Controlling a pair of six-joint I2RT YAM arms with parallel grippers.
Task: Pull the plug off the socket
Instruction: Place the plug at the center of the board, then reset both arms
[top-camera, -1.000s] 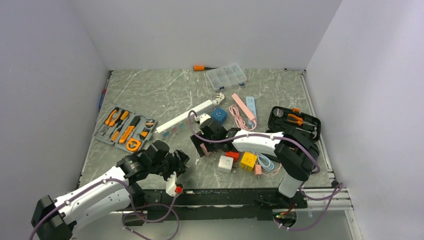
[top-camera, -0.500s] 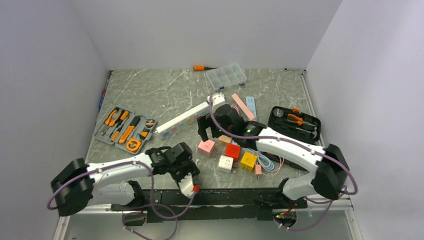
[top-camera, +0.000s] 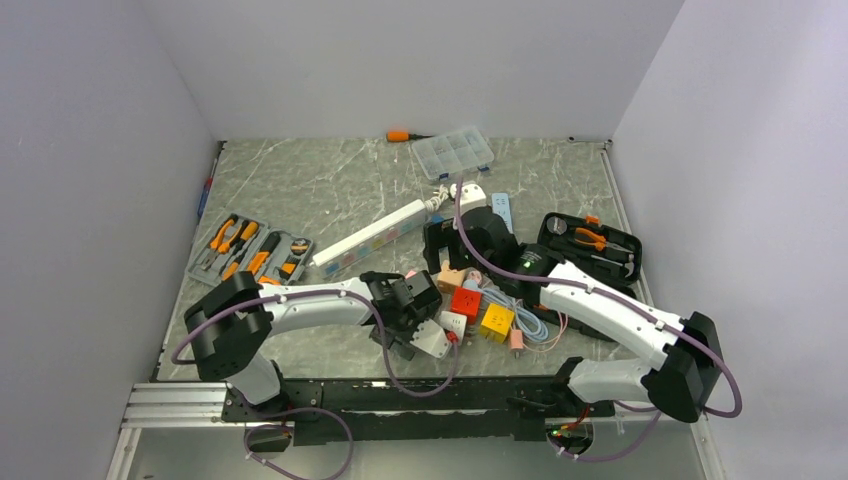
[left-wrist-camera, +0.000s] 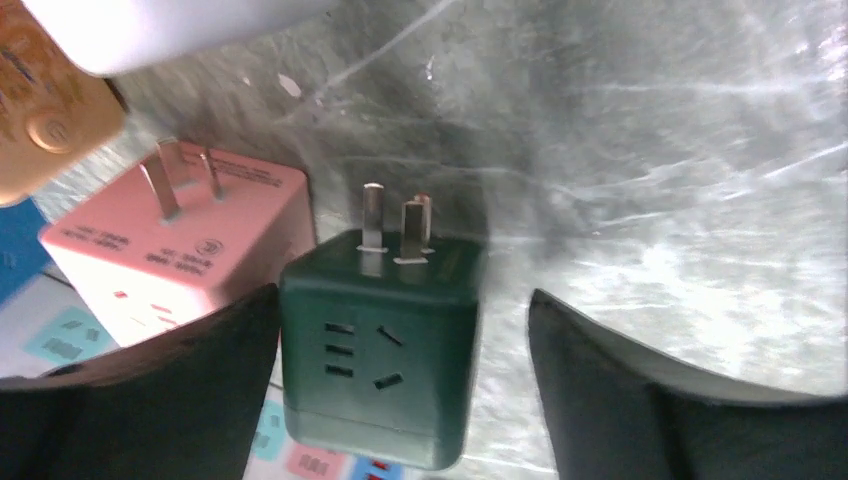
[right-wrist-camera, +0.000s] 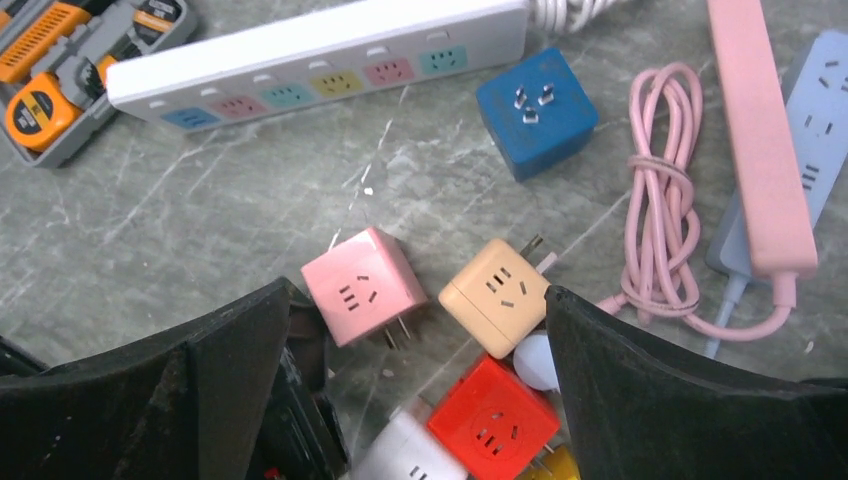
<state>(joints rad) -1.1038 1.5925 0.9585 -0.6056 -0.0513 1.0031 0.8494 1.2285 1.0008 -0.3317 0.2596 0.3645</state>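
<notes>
Well apart, socket (right-wrist-camera: 330, 45) beyond right gripper (right-wrist-camera: 415, 293), jaws spread.

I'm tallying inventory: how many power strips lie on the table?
3. The white socket strip lies beside the tool tray; the pink strip and the blue-grey strip lie side by side further right. Others may be hidden.

Smooth plastic socket (right-wrist-camera: 320, 60); glossy marbled table (right-wrist-camera: 200, 230).
</notes>
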